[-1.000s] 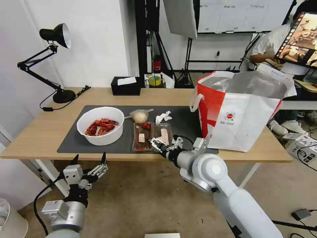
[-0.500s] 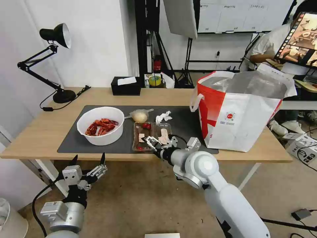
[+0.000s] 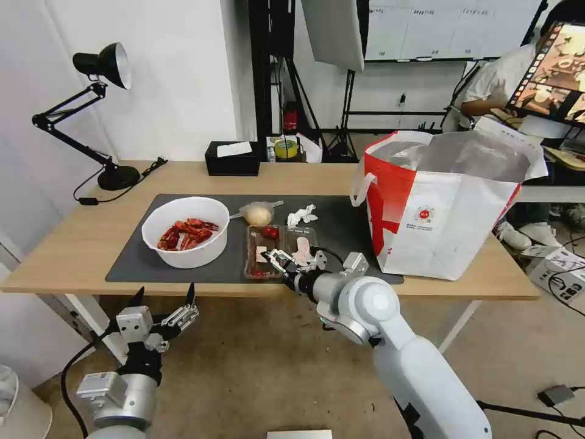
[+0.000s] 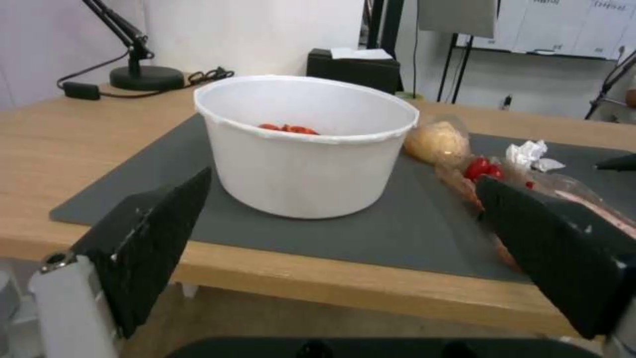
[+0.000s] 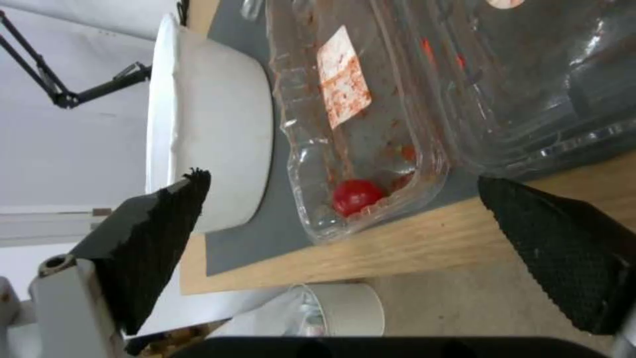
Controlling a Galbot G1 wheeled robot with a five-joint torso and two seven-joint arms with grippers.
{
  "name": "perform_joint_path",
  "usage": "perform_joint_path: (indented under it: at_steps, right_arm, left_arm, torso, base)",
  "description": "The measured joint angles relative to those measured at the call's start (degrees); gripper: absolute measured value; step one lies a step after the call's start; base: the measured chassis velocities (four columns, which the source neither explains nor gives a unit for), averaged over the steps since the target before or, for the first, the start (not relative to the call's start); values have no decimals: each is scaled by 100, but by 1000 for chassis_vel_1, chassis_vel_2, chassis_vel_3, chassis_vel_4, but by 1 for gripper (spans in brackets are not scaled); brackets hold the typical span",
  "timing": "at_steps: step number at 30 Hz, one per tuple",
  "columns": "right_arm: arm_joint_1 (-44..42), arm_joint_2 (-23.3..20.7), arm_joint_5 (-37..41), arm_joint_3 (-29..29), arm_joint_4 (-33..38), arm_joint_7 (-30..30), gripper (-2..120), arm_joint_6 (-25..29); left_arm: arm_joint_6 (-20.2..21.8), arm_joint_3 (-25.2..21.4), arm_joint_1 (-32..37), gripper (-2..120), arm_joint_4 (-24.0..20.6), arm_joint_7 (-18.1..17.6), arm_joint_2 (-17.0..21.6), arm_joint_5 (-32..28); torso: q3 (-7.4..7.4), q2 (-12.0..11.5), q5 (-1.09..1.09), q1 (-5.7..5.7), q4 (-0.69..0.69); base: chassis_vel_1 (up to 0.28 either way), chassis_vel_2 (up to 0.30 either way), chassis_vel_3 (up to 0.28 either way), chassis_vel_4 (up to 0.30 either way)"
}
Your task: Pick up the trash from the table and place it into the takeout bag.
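Note:
On the table [image 3: 73,244] the trash lies on a dark grey mat [image 3: 347,225]. It is a white bowl [image 3: 185,231] [image 4: 305,144] of red shells, a clear hinged tray [image 3: 280,250] [image 5: 371,124] with scraps and tomatoes, a small clear bag [image 3: 258,213] [image 4: 437,141] with a beige lump, and a crumpled tissue [image 3: 303,215] [image 4: 526,153]. The takeout bag [image 3: 445,207] stands open at the table's right. My right gripper [image 3: 291,257] [image 5: 339,179] is open at the tray's near end, over the table's front edge. Open and idle, my left gripper [image 3: 165,290] [image 4: 343,176] is held in front of that edge, above table height, facing the bowl.
A black desk lamp [image 3: 100,67] stands at the table's back left, with its cable trailing on the wood. A black tissue box [image 3: 231,158] sits at the back edge, and a yellow tape roll [image 3: 285,148] lies to its right. The bowl [image 5: 212,129] sits close beside the tray.
My right gripper has slid left along the table's front edge, from the tray's right half to about its middle. The left arm has stayed put.

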Motion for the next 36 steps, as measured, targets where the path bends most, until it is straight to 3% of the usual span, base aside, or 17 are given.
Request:
perform_joint_path:
  at_steps: [36]
  right_arm:
    - [-166, 194, 7, 176, 8, 72, 100, 0]
  left_arm:
    - [-79, -12, 34, 100, -10, 1, -13, 34]
  torso:
    - [0, 0, 0, 0, 0]
  base:
    - [0, 0, 0, 0]
